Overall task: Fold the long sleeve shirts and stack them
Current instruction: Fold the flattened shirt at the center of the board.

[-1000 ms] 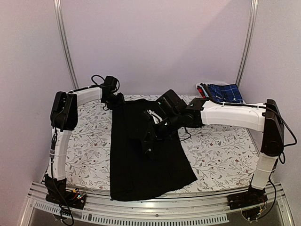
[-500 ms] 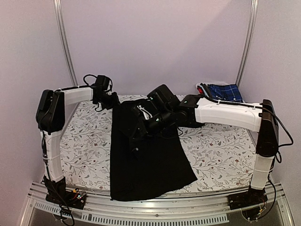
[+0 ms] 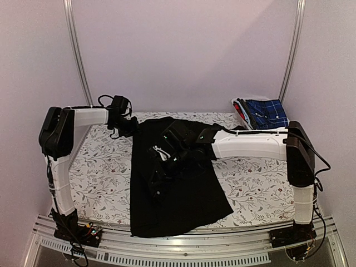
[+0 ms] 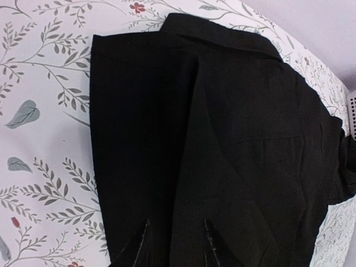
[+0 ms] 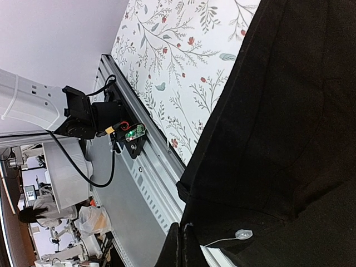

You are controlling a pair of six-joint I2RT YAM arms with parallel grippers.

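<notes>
In the left wrist view only the tips of the left gripper point(image 4: 178, 249) show, the rest cut off by the bottom edge. They stand apart over the black shirt point(image 4: 250, 139), and black on black leaves it unclear whether they pinch it. The shirt runs off the bottom and right edges, where a mere sliver of the basket point(image 4: 352, 111) shows. The right gripper point(image 5: 181, 245) is cropped likewise, its fingers pressed together; cloth may be caught between them. From above, both grippers melt into the dark shirt. The room beyond the rail point(image 5: 150, 183) is blurred.
</notes>
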